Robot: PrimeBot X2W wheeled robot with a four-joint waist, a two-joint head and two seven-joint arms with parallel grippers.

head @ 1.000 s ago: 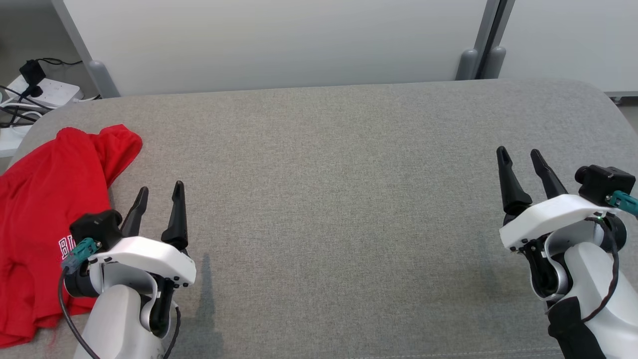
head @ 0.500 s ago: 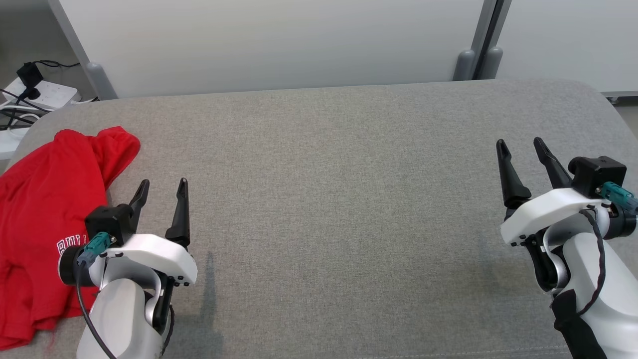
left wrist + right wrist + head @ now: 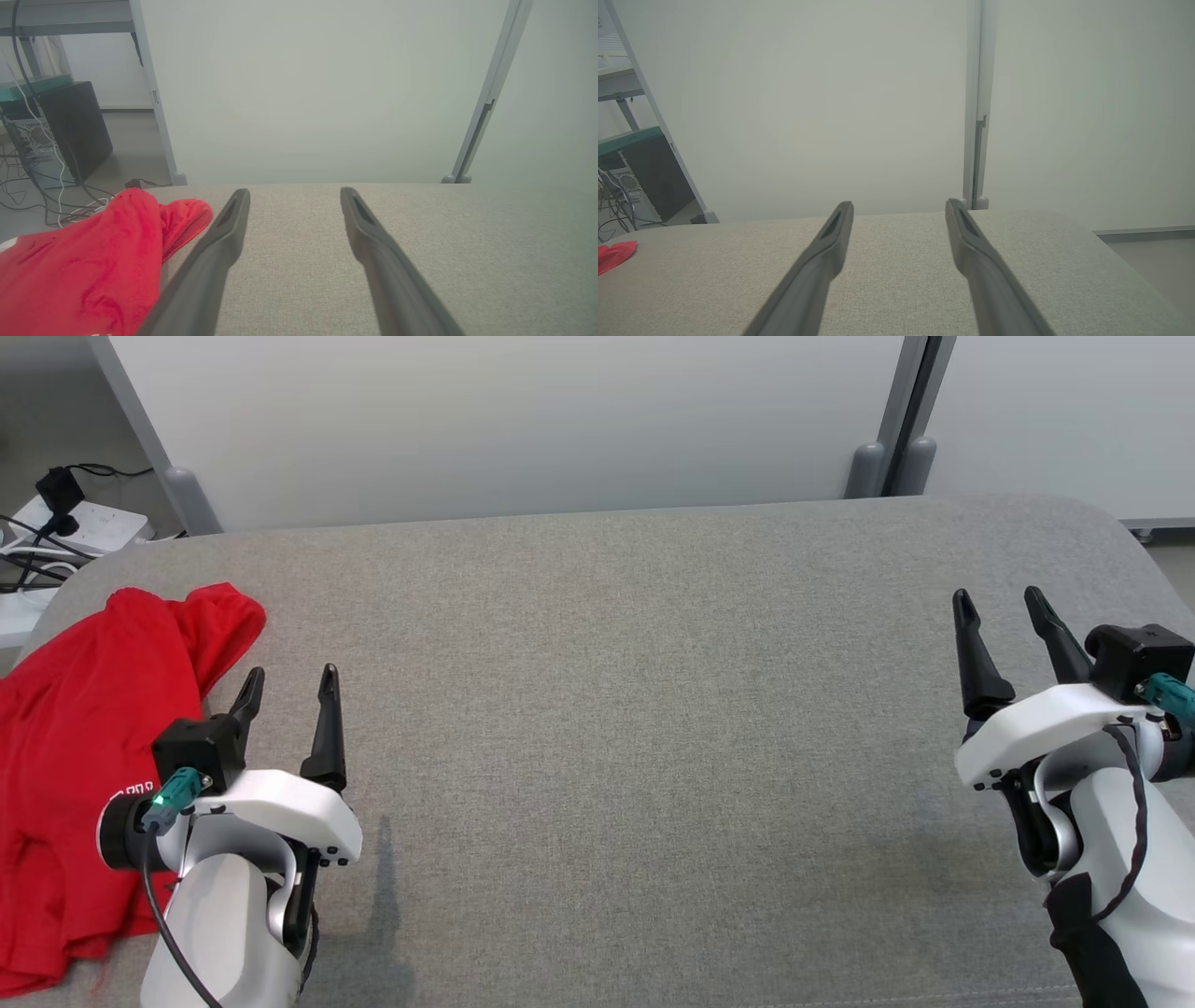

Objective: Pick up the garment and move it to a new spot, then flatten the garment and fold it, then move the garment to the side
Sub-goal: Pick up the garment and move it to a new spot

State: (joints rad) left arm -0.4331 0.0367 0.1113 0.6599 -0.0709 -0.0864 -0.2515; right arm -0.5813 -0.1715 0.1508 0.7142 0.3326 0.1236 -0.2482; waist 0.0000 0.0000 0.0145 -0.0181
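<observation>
One red garment (image 3: pixel 84 728) was seen crumpled at the left end of the grey table (image 3: pixel 616 663), just beside the left gripper (image 3: pixel 290 672); both it and the right gripper (image 3: pixel 996 595) were held wide and empty. The garment was judged light, soft and limp, best pinched at a raised fold.

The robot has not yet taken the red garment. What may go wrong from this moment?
1. The red garment lies bunched at the left edge of the grey table; the open left jaws, beside it, may pinch several layers, so it will not spread flat.
2. A clumsy nudge could push it off that edge toward the power strip on the floor.
3. The right jaws stand far across the table, so help may come late.
</observation>
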